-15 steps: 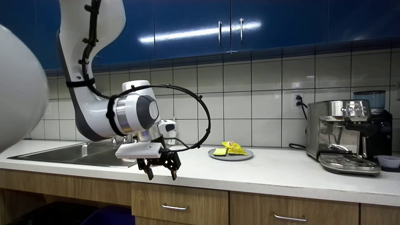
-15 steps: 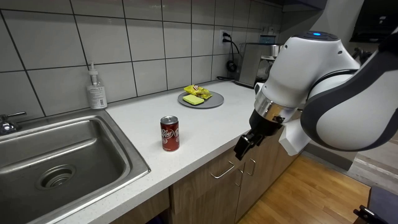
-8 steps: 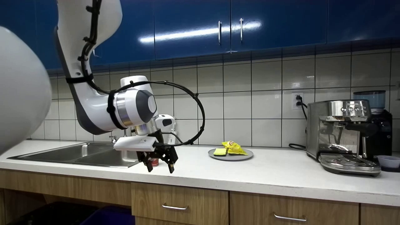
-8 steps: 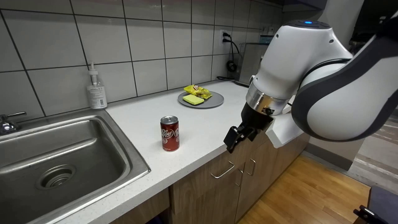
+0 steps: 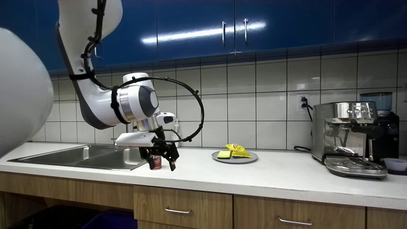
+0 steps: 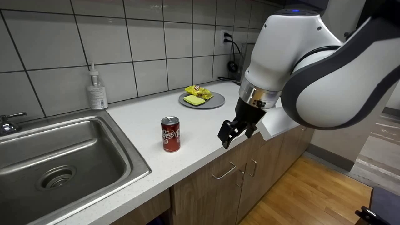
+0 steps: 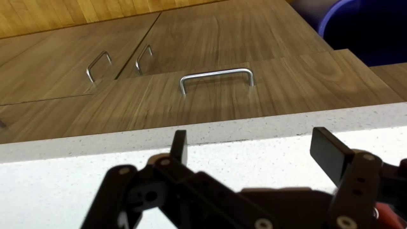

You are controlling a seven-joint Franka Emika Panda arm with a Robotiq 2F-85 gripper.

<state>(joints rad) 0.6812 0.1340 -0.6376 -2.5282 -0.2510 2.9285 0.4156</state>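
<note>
Near the front edge of the white speckled worktop, my black two-fingered end effector hangs with its fingers spread wide and nothing between them. Over the last second I have risen a little and shifted in from before the brown wood-grain cabinet fronts towards the small dark-red metal drink can, which stands upright and unmoved beside the stainless-steel sink. Hidden a second ago in an exterior view, it now shows behind my fingers. I judge that this brings it closer to my reach, though I am still apart from it and touch nothing. By count: one can; one round grey plate, bearing one yellow rectangular sponge with a dark underside and one crumpled shiny yellow snack bag; one clear plastic pump bottle with a white label; one sink with two basins; one boxy steel espresso machine; one shallow pale bowl.
</note>
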